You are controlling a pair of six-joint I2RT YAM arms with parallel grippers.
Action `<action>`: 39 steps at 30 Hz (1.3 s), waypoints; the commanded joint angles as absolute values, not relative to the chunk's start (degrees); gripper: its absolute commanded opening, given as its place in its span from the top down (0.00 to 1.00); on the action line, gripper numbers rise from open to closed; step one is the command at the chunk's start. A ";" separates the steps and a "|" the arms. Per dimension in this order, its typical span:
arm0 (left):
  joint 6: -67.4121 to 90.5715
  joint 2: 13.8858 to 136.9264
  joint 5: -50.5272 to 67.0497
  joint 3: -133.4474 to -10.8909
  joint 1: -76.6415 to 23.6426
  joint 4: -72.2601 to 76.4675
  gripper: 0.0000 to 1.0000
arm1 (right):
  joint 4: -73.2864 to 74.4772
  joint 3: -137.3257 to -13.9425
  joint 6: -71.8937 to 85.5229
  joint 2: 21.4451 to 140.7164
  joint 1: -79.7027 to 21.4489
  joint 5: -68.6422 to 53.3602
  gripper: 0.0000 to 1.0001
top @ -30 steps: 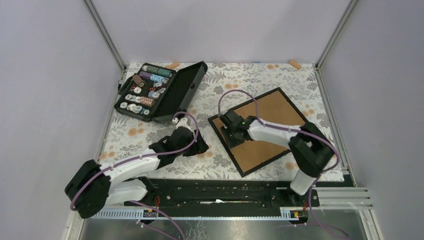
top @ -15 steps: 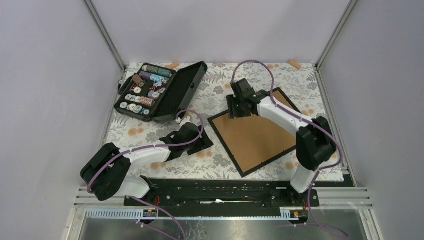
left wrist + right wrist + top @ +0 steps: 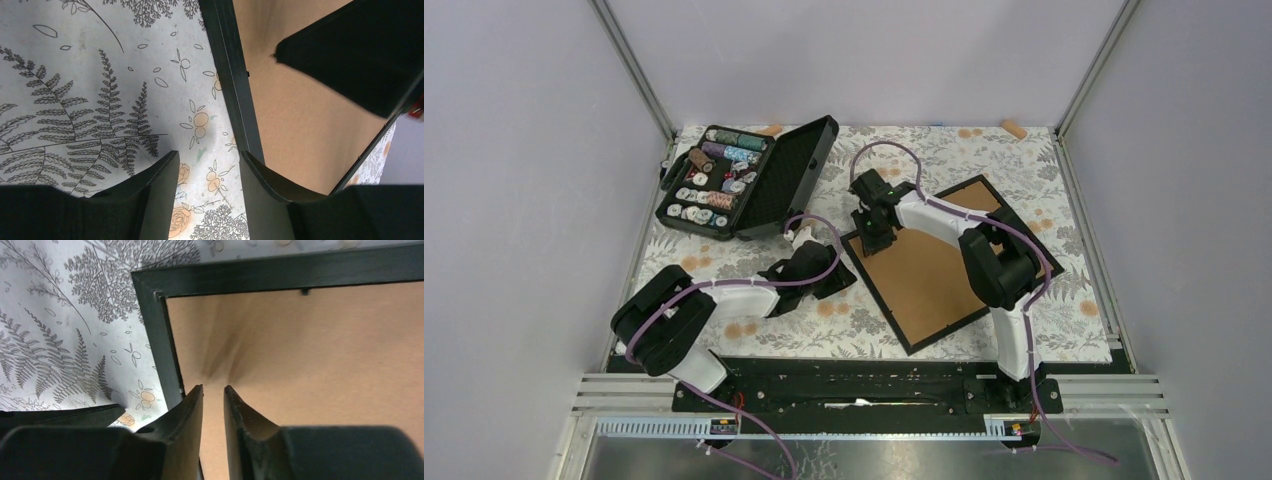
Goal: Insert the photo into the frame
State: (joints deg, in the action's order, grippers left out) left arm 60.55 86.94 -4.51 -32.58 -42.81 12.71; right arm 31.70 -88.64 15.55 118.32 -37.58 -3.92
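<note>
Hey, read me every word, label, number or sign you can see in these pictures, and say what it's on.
No text reads in any view.
Thread spools in the open black plastic case: end labels too small to read.
Thin black picture frame with brown board back: no print showing.
Grey floral tablecloth: pattern only.

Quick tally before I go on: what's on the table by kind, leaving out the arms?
Picture frame: 1
Open case of thread spools: 1
Small tan pieces at the far edge: 2
Photo: 0 in view
Total: 4
</note>
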 commanded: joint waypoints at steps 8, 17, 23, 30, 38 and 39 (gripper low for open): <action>60.14 86.52 -5.51 -30.32 -43.59 14.29 0.52 | 32.69 -89.16 15.03 119.70 -40.70 -4.10 0.67; 59.16 83.09 -6.48 -29.75 -43.56 12.36 0.53 | 31.40 -88.01 15.89 121.76 -40.72 -4.35 0.67; 59.36 83.14 -6.33 -29.52 -43.66 12.39 0.53 | 31.46 -88.07 16.00 122.21 -40.69 -5.17 0.64; 59.43 83.23 -6.12 -29.33 -43.68 12.58 0.53 | 32.06 -88.37 15.56 123.96 -40.72 -4.80 0.62; 59.51 82.65 -5.98 -29.01 -43.65 12.57 0.54 | 36.14 -90.29 14.49 126.88 -41.41 2.31 0.76; 59.58 82.50 -5.97 -28.88 -43.61 12.57 0.54 | 36.42 -90.47 14.36 127.16 -41.54 2.86 0.76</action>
State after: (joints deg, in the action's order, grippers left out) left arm 60.20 84.09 -5.02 -29.78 -43.44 12.51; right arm 33.63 -90.65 15.64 121.25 -40.53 -3.90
